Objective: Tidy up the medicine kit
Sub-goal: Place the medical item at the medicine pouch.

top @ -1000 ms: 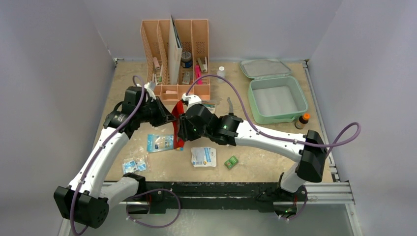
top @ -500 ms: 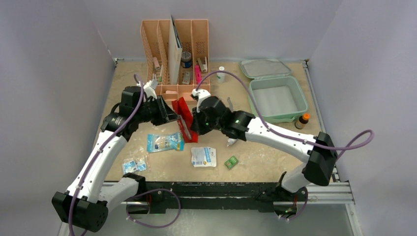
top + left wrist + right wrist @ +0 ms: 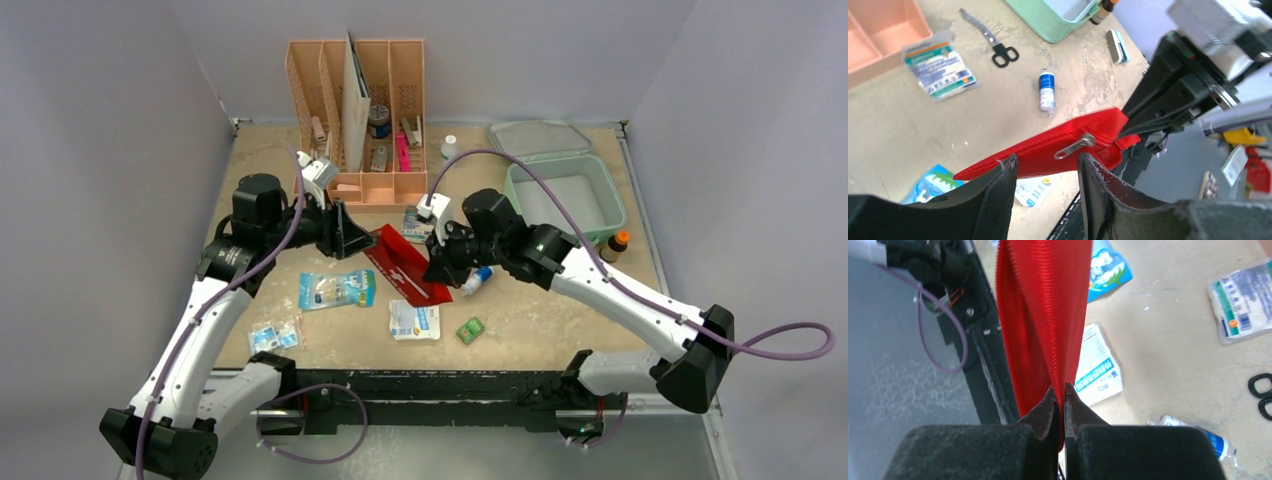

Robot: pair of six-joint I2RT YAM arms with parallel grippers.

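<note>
**Holding a red pouch (image 3: 405, 262) left of the medicine kit (image 3: 615, 198)**

The right tool (image 3: 1060, 392) is clenched on the red pouch's near-right end; the left tool (image 3: 1047, 159) is spread, gripping nothing. The open medicine kit lies far right, closest to the right arm (image 3: 620, 295).

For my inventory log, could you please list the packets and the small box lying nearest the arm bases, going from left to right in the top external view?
Clear bag → blue packet → white packet → small green box.
</note>
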